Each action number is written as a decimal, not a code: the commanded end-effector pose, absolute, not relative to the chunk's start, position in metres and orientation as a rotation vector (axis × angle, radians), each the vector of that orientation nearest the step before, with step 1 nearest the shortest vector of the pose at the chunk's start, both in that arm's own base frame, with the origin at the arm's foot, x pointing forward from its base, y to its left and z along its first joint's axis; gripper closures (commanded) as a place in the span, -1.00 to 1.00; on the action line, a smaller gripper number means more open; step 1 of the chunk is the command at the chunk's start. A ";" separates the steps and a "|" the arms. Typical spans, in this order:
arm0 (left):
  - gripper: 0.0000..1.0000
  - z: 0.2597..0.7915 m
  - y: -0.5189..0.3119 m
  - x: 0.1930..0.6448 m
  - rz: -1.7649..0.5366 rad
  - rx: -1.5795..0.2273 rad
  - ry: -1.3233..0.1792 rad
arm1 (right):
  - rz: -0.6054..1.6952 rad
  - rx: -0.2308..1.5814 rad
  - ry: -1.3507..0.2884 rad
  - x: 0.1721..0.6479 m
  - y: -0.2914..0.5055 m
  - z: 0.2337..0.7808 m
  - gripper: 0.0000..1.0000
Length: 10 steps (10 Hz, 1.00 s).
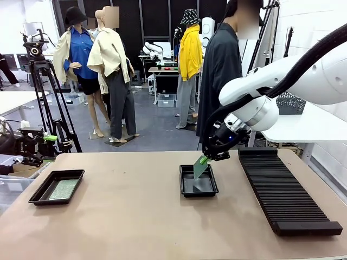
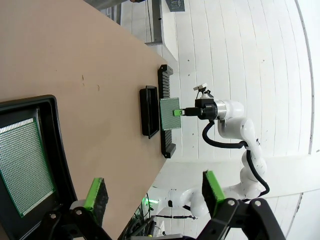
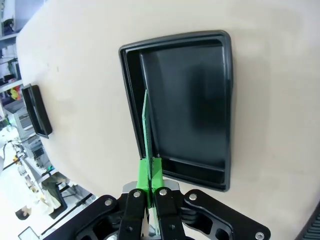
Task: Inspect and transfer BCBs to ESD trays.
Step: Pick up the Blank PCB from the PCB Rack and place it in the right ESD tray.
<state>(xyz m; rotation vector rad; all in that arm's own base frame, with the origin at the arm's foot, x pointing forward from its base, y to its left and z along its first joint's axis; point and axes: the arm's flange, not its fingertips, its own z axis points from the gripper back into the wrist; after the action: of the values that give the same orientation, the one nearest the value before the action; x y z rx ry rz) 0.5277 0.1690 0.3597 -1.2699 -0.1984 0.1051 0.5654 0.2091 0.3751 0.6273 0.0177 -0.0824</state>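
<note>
Two shallow black glossy plastic trays on the tan desk. One tray (image 1: 198, 181) sits right of the desk's middle, toward the far edge, just beside a long black ribbed rack (image 1: 284, 189) along the right side; its floor is bare. The other tray (image 1: 57, 187) lies near the left edge and carries a thin green perforated circuit board (image 1: 63, 188) lying flat on its floor.

Second green circuit board (image 1: 201, 167): pinched by its upper edge in the right end effector (image 1: 209, 157), whose green pads are closed thin on it. It hangs on edge and tilted, lower corner inside the middle tray, near the tray's left wall (image 3: 131, 100). Whether it touches the floor I cannot tell. Its long axis runs roughly along the tray's length, away from the end effector and down.

Left end effector (image 2: 155, 192): spread wide, holding nothing, raised near the desk's far left corner.

Judgement: the board must tip toward the open floor on its right to lie flat; the right arm is the one placed for this.
</note>
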 end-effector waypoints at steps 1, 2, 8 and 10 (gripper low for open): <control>-1.00 0.363 0.169 0.527 0.110 -1.252 -0.196 | -0.081 0.673 0.008 0.577 0.219 0.368 1.00; -1.00 0.363 0.169 0.527 0.110 -1.252 -0.196 | -0.080 0.679 0.012 0.580 0.223 0.365 1.00; -1.00 0.363 0.169 0.527 0.110 -1.252 -0.196 | -0.075 0.681 0.043 0.598 0.231 0.339 1.00; -1.00 0.363 0.169 0.527 0.110 -1.252 -0.196 | -0.070 0.665 0.067 0.601 0.234 0.332 1.00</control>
<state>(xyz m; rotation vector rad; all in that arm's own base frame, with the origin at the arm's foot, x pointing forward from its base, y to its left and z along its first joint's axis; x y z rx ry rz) 0.5277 0.1691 0.3597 -1.2698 -0.1985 0.1052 0.5939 0.2286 0.3320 0.6596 0.0685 -0.0878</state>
